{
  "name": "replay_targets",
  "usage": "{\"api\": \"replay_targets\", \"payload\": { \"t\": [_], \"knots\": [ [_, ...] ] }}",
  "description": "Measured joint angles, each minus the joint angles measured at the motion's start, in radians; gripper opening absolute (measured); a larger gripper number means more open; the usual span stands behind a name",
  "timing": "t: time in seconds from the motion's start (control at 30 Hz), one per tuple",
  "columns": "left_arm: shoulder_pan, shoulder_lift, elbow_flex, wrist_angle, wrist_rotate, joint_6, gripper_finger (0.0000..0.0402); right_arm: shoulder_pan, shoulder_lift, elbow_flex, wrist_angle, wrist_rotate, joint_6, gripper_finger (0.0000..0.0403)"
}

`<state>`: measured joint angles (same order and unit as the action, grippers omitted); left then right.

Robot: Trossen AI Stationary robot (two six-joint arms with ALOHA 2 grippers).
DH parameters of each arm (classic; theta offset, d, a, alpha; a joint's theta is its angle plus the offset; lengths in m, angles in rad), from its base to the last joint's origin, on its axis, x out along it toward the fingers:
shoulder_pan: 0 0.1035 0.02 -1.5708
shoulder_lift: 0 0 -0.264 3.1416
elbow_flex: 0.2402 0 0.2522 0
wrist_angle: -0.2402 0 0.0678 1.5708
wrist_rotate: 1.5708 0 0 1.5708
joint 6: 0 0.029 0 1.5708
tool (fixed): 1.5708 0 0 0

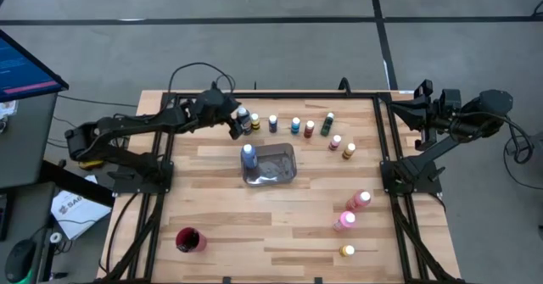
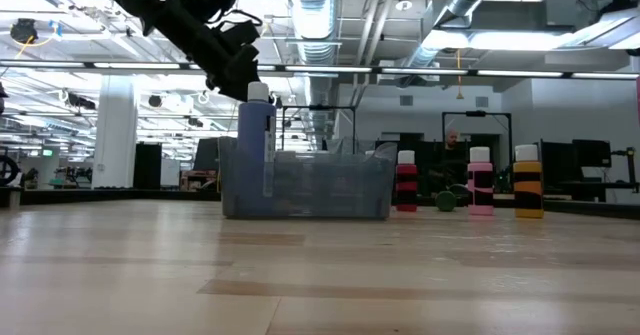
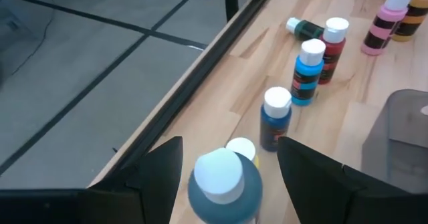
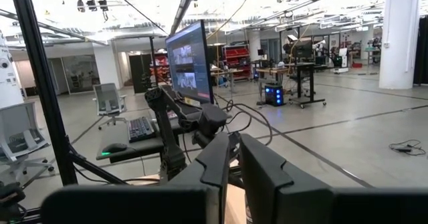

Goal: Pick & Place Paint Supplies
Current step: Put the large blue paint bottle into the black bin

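**Wooden tabletop, left hand over the back-edge bottles**

Wooden tabletop [image 1: 280,225] in an open workshop, grey floor all round, monitors and desks beyond.

- Left hand [image 1: 238,121] reaches in near the back edge, left of centre. Fingers [image 3: 160,167] spread wide, one either side of a blue bottle with a pale cap [image 3: 224,187]. Pads stand clear of the bottle's sides; no grip seen.
- Just past that bottle: a small yellow cap [image 3: 241,148], then a dark blue bottle [image 3: 274,119], a light blue bottle [image 3: 308,73] and a red bottle [image 3: 332,42], all upright in a row along the back edge. A dark green bottle [image 3: 305,29] lies on its side beyond them.
- Grey tray [image 1: 273,164] sits mid-tabletop; one blue bottle [image 1: 248,155] stands upright at its left end.
- Two pink bottles [image 1: 354,210] and a small yellow bottle [image 1: 347,251] stand toward the front right corner.
- Red cup [image 1: 189,240] near the front left corner.
- Right hand [image 4: 231,158] parked off the back right corner, fingers closed together, holding nothing.
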<state>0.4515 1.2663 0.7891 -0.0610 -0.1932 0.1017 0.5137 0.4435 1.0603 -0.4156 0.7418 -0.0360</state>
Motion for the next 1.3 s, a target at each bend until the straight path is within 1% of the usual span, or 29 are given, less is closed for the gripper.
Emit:
{"api": "replay_targets", "payload": {
  "t": [0.23, 0.4, 0.53, 0.97, 1.13, 1.3],
  "knots": [
    [0.023, 0.014, 0.0, -0.02, 0.034, 0.006, 0.0237, 0.0, 0.0, 0.0, -0.014, 0.0, 0.0, 0.0033],
    [0.046, 0.013, 0.0, -0.02, 0.035, 0.0, 0.0237, 0.0, 0.0, 0.0, -0.018, 0.0, 0.0, 0.0033],
    [0.058, 0.014, 0.0, -0.021, 0.096, -0.007, 0.023, 0.0, 0.0, 0.0, -0.018, 0.0, 0.0, 0.0033],
    [0.061, 0.046, 0.0, -0.019, 0.097, -0.005, 0.0201, 0.0, 0.0, 0.0, -0.018, 0.0, 0.0, 0.0033],
    [0.059, 0.06, 0.0, -0.021, 0.097, -0.005, 0.0177, 0.0, 0.0, 0.0, -0.018, 0.0, 0.0, 0.0033],
    [0.058, 0.06, 0.0, -0.023, 0.097, -0.004, 0.0123, 0.0, 0.0, 0.0, -0.019, 0.0, 0.0, 0.0033]
  ]
}}
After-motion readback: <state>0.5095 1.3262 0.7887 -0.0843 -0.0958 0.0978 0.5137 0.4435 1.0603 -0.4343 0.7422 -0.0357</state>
